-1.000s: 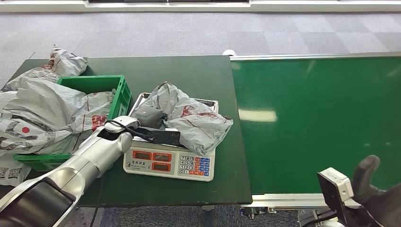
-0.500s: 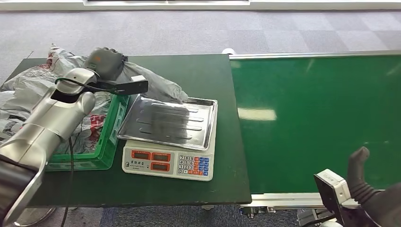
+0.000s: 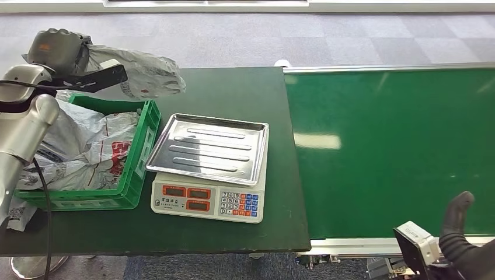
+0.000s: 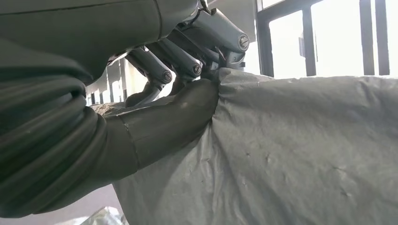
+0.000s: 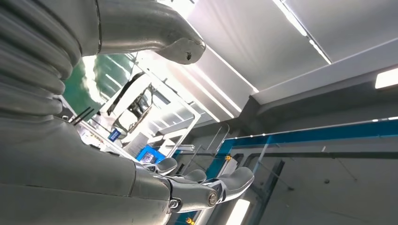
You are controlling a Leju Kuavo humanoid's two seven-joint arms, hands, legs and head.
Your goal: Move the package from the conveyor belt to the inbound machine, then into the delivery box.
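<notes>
Your right hand (image 3: pixel 461 233) sits low by the belt's (image 3: pixel 397 146) near edge, fingers apart (image 5: pixel 206 187), grasping nothing. Next, the scale (image 3: pixel 209 198) on the table (image 3: pixel 245 93), its steel tray (image 3: pixel 210 149) bare. Left of it, the green crate (image 3: pixel 140 146) holds grey bags (image 3: pixel 87 146). Farthest, your left hand (image 3: pixel 55 49) clenches the package (image 3: pixel 146 73), raised above the crate's far corner; the wrist view shows thumb and fingers (image 4: pixel 187 61) pinching its gathered edge.
</notes>
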